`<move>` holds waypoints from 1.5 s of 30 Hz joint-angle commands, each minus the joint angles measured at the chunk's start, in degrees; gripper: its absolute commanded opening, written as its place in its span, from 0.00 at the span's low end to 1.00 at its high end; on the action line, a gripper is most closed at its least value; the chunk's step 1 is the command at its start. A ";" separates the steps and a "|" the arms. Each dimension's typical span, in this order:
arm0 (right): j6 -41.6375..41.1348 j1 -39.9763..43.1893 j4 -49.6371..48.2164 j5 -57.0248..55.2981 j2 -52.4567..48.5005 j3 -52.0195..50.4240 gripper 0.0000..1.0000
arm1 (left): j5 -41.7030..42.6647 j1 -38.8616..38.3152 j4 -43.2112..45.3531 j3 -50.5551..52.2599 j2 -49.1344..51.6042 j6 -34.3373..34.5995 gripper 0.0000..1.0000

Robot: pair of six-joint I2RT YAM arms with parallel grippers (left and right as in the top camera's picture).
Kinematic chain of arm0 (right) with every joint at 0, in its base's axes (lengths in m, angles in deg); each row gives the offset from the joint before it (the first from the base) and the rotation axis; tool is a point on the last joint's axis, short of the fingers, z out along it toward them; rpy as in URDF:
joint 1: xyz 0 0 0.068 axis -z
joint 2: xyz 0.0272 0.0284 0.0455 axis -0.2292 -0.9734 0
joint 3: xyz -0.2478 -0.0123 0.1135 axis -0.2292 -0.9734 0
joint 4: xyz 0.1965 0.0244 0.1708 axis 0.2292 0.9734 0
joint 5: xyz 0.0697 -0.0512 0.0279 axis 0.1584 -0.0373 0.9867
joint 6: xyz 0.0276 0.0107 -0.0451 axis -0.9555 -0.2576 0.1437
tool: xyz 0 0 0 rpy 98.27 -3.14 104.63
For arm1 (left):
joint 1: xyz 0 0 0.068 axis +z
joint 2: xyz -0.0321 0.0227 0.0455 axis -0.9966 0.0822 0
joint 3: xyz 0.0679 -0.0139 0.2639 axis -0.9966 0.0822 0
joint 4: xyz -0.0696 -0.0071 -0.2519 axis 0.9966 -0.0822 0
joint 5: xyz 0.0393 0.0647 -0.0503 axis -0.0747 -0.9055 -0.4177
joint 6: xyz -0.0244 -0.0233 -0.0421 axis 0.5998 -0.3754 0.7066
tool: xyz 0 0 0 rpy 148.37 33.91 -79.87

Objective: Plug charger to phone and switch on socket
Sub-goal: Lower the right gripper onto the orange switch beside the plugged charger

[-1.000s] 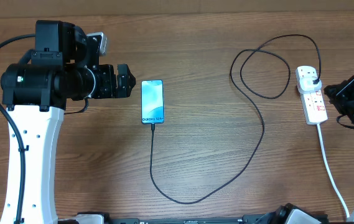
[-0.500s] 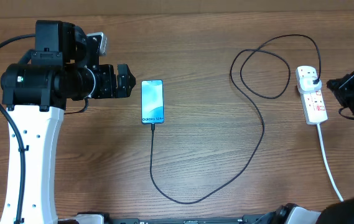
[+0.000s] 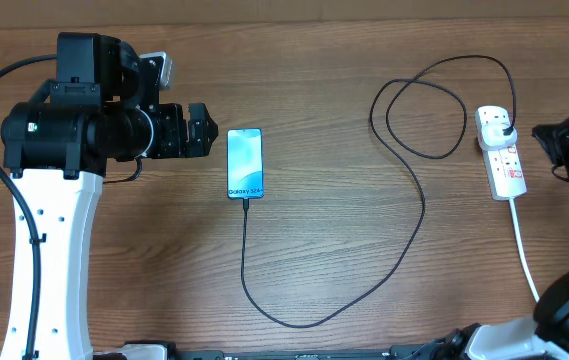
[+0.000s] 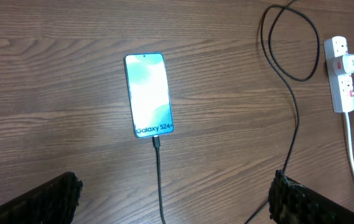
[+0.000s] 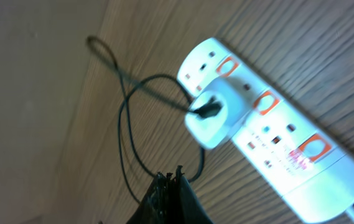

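Left gripper [image 3: 204, 131], jaws spread wide — right gripper [image 3: 541, 134], jaws closed tight

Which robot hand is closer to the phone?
The left. The left gripper hangs open well above the level of the phone, not touching it. The right gripper is shut, far off on the other side, next to the socket.

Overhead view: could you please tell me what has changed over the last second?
The right tool, shut and empty, drew back from the socket, moving toward the picture's right edge and a little upward. Nothing was taken hold of or let go. The left tool, the phone, the charger plugged into both, and the socket stayed where they were.
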 commanded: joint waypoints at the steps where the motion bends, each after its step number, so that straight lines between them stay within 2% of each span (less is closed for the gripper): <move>1: -1.03 2.14 -1.68 3.52 -3.15 -0.26 0.04 | -0.15 -0.07 0.17 -0.92 -0.70 -0.63 1.00; 10: -2.47 3.63 -9.25 5.55 -10.05 -0.26 0.04 | -0.15 -0.07 0.17 -0.94 -0.70 -0.63 1.00; 23: -2.49 3.63 -12.68 5.64 -17.22 -0.28 0.04 | -0.15 -0.07 0.17 -0.92 -0.70 -0.63 1.00; 31: -4.02 3.65 -15.39 10.54 -21.03 -0.33 0.04 | -0.15 -0.07 0.17 -0.94 -0.70 -0.63 1.00; 45: -6.58 4.39 -23.58 14.10 -21.81 -6.01 0.04 | -0.15 -0.07 0.17 -0.92 -0.70 -0.63 0.99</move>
